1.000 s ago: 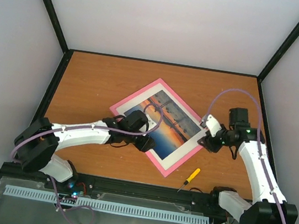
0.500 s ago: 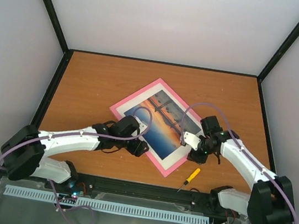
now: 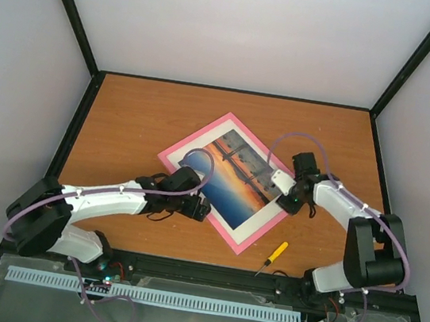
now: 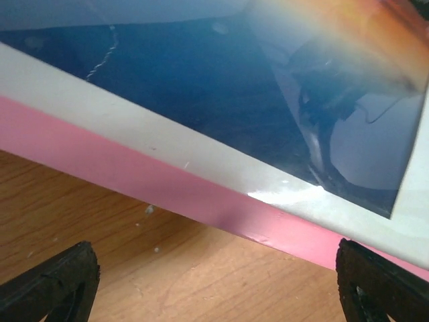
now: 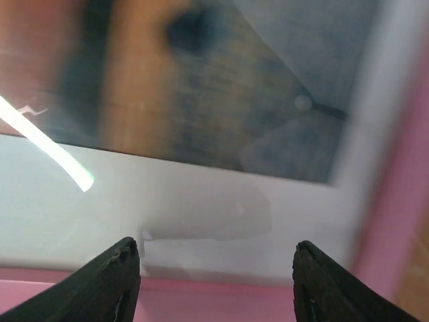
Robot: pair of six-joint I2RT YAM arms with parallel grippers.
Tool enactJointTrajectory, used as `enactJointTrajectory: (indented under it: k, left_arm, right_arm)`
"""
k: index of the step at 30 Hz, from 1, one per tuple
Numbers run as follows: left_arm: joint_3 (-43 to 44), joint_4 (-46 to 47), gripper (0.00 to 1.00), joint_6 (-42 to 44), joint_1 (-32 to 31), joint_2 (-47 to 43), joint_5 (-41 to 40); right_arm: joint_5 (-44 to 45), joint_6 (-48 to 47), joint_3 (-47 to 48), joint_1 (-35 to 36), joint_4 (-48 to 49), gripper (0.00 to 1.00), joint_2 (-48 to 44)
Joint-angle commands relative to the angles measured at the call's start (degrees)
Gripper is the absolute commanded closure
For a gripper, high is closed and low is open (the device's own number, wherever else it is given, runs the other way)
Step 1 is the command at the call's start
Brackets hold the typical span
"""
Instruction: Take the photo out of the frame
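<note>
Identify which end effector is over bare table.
The left end effector, over table beside the frame; the right end effector is over the frame's white border.

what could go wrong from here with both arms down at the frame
1. The photo lies flat inside a white mat and no lifted edge shows. The left jaws and right jaws, both open, may only scrape its glossy face.
2. The frame lies loose on the table. A push from the left jaws at its near-left edge might slide it rather than lift it, possibly toward the screwdriver near its near corner.
</note>
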Motion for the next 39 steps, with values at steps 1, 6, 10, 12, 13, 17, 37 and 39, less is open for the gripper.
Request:
enactJointTrajectory:
  k: [1,6,10,12,13,17,37,39]
  left_arm:
    - [1.07,-0.25,0.06,-4.91,2.53,1.03,0.32]
    - [-1.24,4.68,0.19,-4.93,2.65,1.65,5.07]
    - [-3.63,8.50,0.27,-5.90,2.02,1.61,8.63]
    - [-4.51,10.63,0.27,-6.07,0.98,1.63,9.32]
    - [-4.69,11.60,0.28,-6.01,0.34,1.87,9.40]
    - [-4.18,15.28,0.28,-5.18,-1.33,5.78,12.32]
    - [8.18,23.81,0.17,6.35,-2.27,14.25,12.99]
    - [8.10,17.36,0.17,8.59,-2.28,10.74,9.78]
  right_arm:
    - [3.26,1.95,5.30,-9.30,4.05,0.39,3.06]
    - [-4.60,2.73,11.59,-15.45,-1.72,0.41,3.46]
    - [-11.92,4.32,10.78,-15.49,-4.66,0.40,-2.28]
    - [-16.44,5.14,10.81,-15.42,-7.35,0.40,-4.45]
    - [-18.21,5.60,10.53,-15.37,-8.49,0.40,-5.61]
    - [-22.14,7.09,9.44,-14.52,-11.71,0.40,-9.80]
    - [-15.41,3.58,5.17,-5.31,-15.57,0.51,-11.83]
    - [-13.52,4.58,3.38,-2.28,-13.97,0.53,-10.82]
